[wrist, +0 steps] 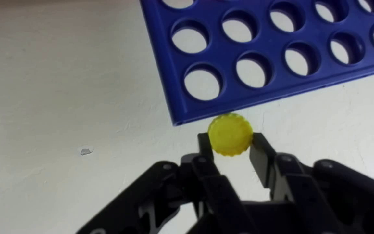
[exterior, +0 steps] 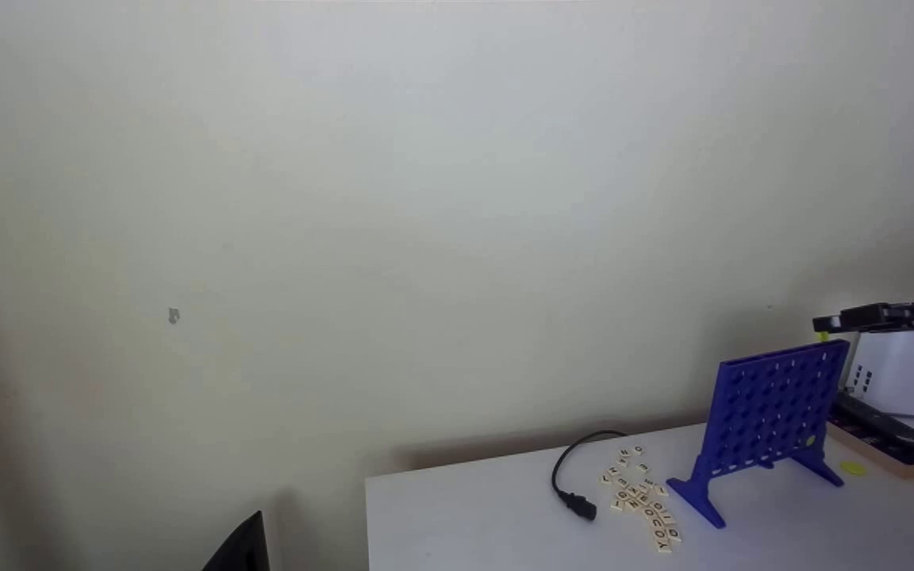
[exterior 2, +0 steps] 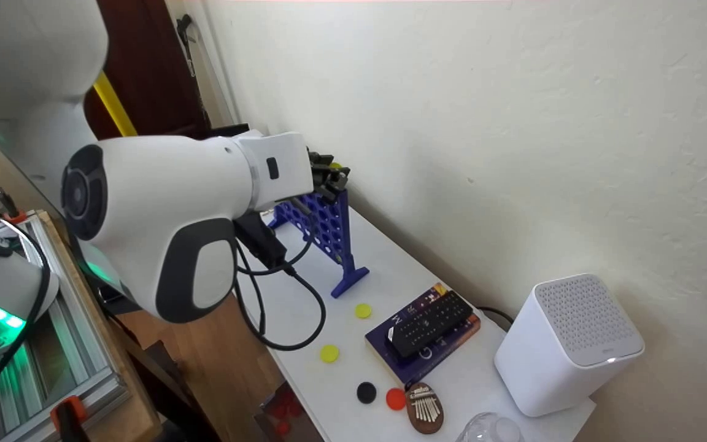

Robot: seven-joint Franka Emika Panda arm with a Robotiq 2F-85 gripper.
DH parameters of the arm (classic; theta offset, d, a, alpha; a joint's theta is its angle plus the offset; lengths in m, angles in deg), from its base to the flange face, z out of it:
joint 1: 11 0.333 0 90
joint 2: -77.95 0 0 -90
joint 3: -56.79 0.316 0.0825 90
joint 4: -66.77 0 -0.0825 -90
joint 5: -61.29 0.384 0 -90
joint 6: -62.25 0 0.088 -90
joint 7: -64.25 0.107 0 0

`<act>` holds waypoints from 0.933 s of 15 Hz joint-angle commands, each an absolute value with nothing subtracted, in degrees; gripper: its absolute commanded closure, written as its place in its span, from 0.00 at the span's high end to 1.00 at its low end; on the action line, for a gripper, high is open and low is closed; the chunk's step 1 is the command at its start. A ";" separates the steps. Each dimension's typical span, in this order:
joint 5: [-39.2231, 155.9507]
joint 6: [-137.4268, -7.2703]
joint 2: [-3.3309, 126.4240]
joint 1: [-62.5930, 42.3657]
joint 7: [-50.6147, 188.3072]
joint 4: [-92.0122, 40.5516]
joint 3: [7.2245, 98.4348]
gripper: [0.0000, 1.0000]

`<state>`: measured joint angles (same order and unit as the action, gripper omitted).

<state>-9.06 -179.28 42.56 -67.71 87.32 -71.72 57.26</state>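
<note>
Along the wall runs the white table [exterior: 457, 523], the largest thing I work over. The blue Connect Four rack [wrist: 271, 42] stands upright on it; in my wrist view it spreads from twelve to two o'clock. I judge it stiff plastic, light enough that a hard push on its top edge could tip or slide it. In an exterior view, a white vented box [exterior 2: 568, 344] stands at the rack's four o'clock; nearer, between four and five, lies a book [exterior 2: 405, 368] bearing a black mini keyboard [exterior 2: 428, 322].

My claw [wrist: 230, 138] is drawn narrow, with a yellow disc [wrist: 230, 130] pinched in it. The disc sits at the rack's top edge, near a corner at the disc's nine-to-ten o'clock; whether they touch, I cannot tell. My fingertips [wrist: 261, 154] take it by the rim at nine and three o'clock, leaving twelve and six bare. I expect it light, stiff and hard to break, yet slick: held off its middle line it could spin out, so its full width is where to grip.
</note>
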 commanded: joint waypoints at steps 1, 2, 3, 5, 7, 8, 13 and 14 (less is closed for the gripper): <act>-7.61 -180.38 42.51 -68.90 86.08 -73.26 57.93 0.10; -7.56 -180.38 42.49 -69.19 86.04 -73.29 58.12 0.10; -7.65 -180.38 42.50 -70.03 86.07 -73.29 58.86 0.10; -7.94 -180.43 42.52 -72.34 85.83 -73.47 60.92 0.10; -8.22 -180.43 42.50 -74.08 85.71 -73.76 62.40 0.10; -8.35 -180.43 42.54 -74.84 85.66 -73.91 62.97 0.10; -8.19 -180.44 42.86 -75.38 85.40 -74.55 62.79 0.10; -8.17 -180.44 42.86 -74.99 85.25 -74.71 62.46 0.10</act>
<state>-8.98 -179.28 42.56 -74.82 86.94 -72.90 62.44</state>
